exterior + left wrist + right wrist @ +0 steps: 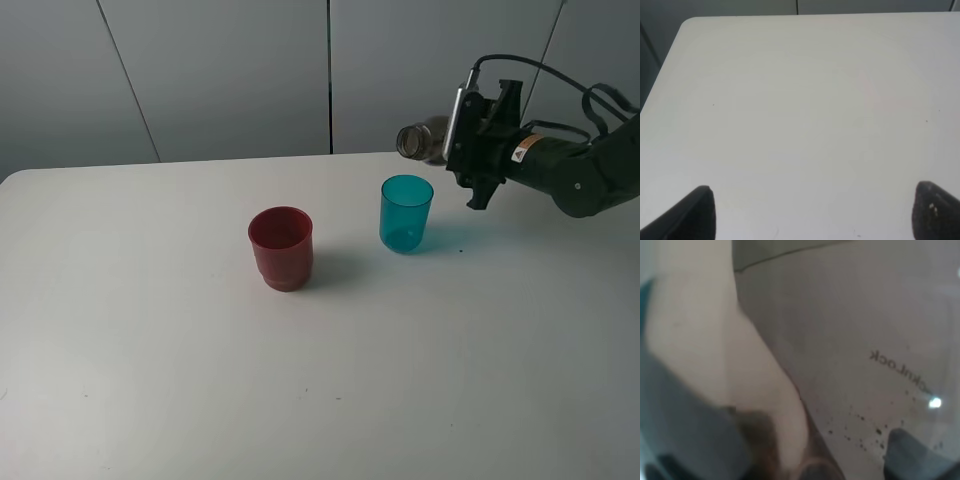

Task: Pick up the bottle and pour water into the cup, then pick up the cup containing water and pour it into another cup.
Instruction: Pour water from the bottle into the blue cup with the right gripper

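The left gripper (815, 195) hangs over the table (800, 100), jaws spread. The red cup (280, 248) stands apart from the teal cup (406, 212). Above and just right of that, the bottle (420, 140) lies tipped nearly level, pinched in the right gripper (458, 135). The first pour seems in hand. Next, its mouth must sit over the teal rim and tilt further.

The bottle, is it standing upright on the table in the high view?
No, the bottle is held tipped sideways in the right gripper, raised above the table beside the teal cup.
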